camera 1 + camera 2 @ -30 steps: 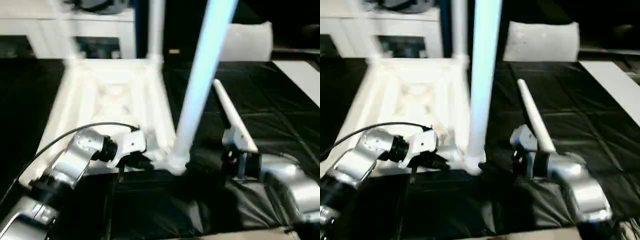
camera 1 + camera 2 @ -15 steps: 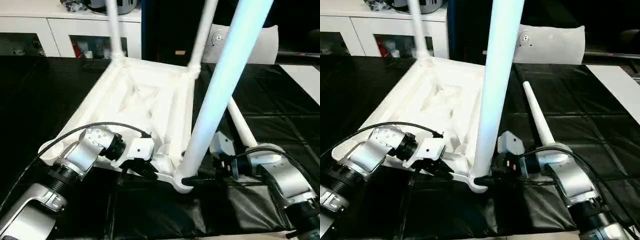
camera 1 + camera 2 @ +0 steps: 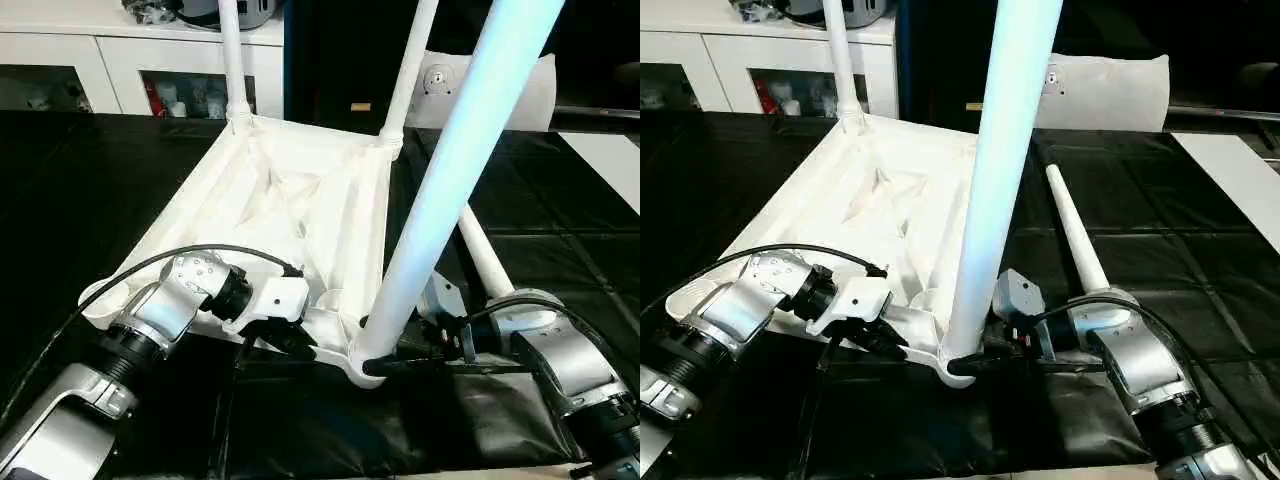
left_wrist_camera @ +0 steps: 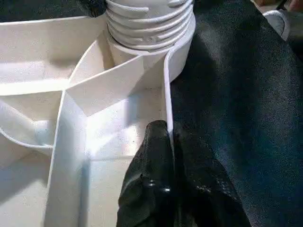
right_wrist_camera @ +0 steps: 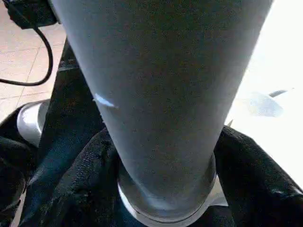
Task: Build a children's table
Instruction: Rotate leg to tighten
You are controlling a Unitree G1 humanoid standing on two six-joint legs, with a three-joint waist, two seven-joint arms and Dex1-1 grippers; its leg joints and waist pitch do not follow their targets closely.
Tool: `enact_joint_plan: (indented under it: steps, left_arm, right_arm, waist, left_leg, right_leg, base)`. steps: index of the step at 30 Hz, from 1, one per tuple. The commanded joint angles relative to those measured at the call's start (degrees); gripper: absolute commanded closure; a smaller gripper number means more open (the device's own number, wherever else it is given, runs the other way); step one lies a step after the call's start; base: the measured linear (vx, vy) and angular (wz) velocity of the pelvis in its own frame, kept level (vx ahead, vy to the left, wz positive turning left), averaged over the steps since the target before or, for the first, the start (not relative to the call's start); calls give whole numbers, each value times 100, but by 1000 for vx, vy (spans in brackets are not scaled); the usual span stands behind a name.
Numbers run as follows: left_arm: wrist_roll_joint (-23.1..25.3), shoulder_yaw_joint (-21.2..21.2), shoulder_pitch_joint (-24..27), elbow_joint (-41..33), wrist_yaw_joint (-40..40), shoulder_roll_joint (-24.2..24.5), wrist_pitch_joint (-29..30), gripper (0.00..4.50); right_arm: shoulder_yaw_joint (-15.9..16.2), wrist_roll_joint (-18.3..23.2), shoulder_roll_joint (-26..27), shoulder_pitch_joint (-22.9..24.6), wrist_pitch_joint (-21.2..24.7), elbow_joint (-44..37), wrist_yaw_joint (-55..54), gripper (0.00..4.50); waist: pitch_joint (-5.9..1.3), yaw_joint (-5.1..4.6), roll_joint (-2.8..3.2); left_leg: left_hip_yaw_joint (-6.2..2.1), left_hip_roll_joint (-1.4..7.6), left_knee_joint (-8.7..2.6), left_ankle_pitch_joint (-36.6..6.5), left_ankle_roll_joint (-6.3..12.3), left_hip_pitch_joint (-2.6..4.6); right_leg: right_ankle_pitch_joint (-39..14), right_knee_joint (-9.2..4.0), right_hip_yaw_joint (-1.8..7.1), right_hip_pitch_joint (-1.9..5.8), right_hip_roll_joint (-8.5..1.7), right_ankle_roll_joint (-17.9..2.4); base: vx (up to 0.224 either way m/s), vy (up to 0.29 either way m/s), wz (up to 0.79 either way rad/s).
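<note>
The left jaws (image 4: 171,142) pinch the stiff, light tabletop (image 3: 290,190) rim tight, while the right jaws (image 5: 161,156) have just closed on the slippery leg (image 3: 990,200) base.

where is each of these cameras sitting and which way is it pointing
Head eyes: look forward and down at upturned tabletop; both silver forearms show.
Left wrist: along the left gripper, pinching the tabletop's rim beside a threaded socket.
Right wrist: along the right gripper at the near leg.
Shared: that near leg.
</note>
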Motion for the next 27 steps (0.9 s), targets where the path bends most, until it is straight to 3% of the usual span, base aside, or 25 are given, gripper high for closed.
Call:
enact_joint_plan:
  steps: [1, 5, 6, 7, 10, 13, 14, 15, 16, 17, 19, 20, 23, 27]
  left_arm:
    - [113, -188, -119, -18, -214, -41, -131, 450]
    - [-73, 31, -38, -118, -32, -82, 242, 450]
    - [-142, 148, 13, -232, 142, -110, 498, 450]
    - [-191, 258, 68, -351, 343, -142, 765, 450]
    - [-371, 602, 313, -864, 1018, -325, 1595, 450]
    - [-298, 811, 612, -1451, 1762, -568, 2289, 450]
    - [-170, 905, 826, -1823, 2267, -805, 2745, 450]
    - [-97, 935, 934, -2026, 2517, -942, 3007, 450]
    - [-93, 936, 941, -2038, 2533, -950, 3024, 450]
    - [28, 973, 1071, -2295, 2900, -1184, 3394, 450]
    - [110, 988, 1122, -2394, 3110, -1331, 3557, 450]
    - [256, 1035, 1142, -2510, 3593, -1659, 3854, 450]
    - [393, 1091, 1046, -2510, 4221, -2070, 4090, 450]
    - [535, 1102, 919, -2542, 4605, -2343, 4290, 450]
  right_arm:
    - [119, -11, -28, -40, 13, 21, 145, 189]
    - [72, 120, 52, 75, 300, -115, 8, 189]
    - [20, 209, 117, 148, 521, -220, -140, 189]
    - [-43, 282, 205, 223, 705, -308, -329, 189]
    - [-242, 408, 613, 444, 1215, -553, -1132, 190]
    - [-301, 446, 1071, 618, 1659, -791, -1847, 193]
    - [-324, 363, 1453, 690, 1900, -838, -2410, 195]
    - [-370, 364, 1695, 712, 2070, -848, -2705, 197]
    - [-373, 366, 1710, 714, 2081, -849, -2724, 199]
    - [-427, 304, 2063, 707, 2249, -802, -3192, 199]
    - [-435, 219, 2252, 677, 2279, -724, -3458, 199]
    - [-520, 57, 2653, 583, 2381, -561, -4059, 199]
    - [-678, -40, 3115, 427, 2550, -361, -4763, 199]
    - [-788, -116, 3371, 322, 2618, -303, -5184, 199]
  waist:
    - [-390, -28, -9]
    - [-390, -30, 3]
    - [-389, -26, 31]
    - [-381, -36, 20]
    - [-356, -64, 45]
    - [-340, -124, 43]
    - [-323, -202, 23]
    - [-318, -240, 23]
    - [-289, -313, 15]
    - [-283, -377, -4]
    - [-280, -422, 4]
    - [-276, -435, 9]
    - [-272, -487, 18]
    - [-298, -498, 43]
  left_leg:
    - [-23, 261, -387, -733, 308, 12]
    - [-24, 264, -393, -759, 285, 24]
    - [-27, 266, -394, -746, 275, 24]
    - [-31, 282, -405, -756, 249, 12]
    - [-45, 279, -435, -980, 134, 12]
    - [-68, 253, -461, -1278, -19, 5]
    - [-87, 249, -477, -1420, -100, -13]
    - [-86, 257, -479, -1453, -123, -4]
    - [-99, 229, -477, -1587, -117, -6]
    - [-105, 195, -461, -1732, -105, 4]
    - [-115, 186, -450, -1721, -87, -2]
    - [-119, 178, -444, -1780, -77, 21]
    - [-133, 152, -437, -1910, -103, 54]
    - [-129, 178, -466, -1920, -35, 53]
  right_leg:
    - [-797, -358, 354, 298, -376, -1294]
    - [-776, -351, 353, 297, -367, -1329]
    - [-747, -340, 356, 301, -369, -1346]
    - [-724, -337, 361, 306, -373, -1355]
    - [-1093, -379, 358, 300, -378, -1285]
    - [-1800, -452, 338, 306, -379, -1042]
    - [-2177, -503, 319, 294, -370, -854]
    - [-2212, -510, 330, 276, -377, -838]
    - [-2567, -560, 307, 256, -375, -759]
    - [-3014, -627, 286, 243, -371, -584]
    - [-3275, -677, 281, 223, -379, -421]
    - [-3368, -706, 273, 194, -368, -360]
    - [-3512, -751, 238, 156, -348, -280]
    - [-2909, -708, 283, 155, -316, -342]
  base:
    - [0, 0, 0]
    - [0, 0, 0]
    - [0, 0, 0]
    - [0, 0, 0]
    - [0, 0, 0]
    - [0, 0, 0]
    - [0, 0, 0]
    - [0, 0, 0]
    - [0, 0, 0]
    - [0, 0, 0]
    - [0, 0, 0]
    - [0, 0, 0]
    - [0, 0, 0]
    - [0, 0, 0]
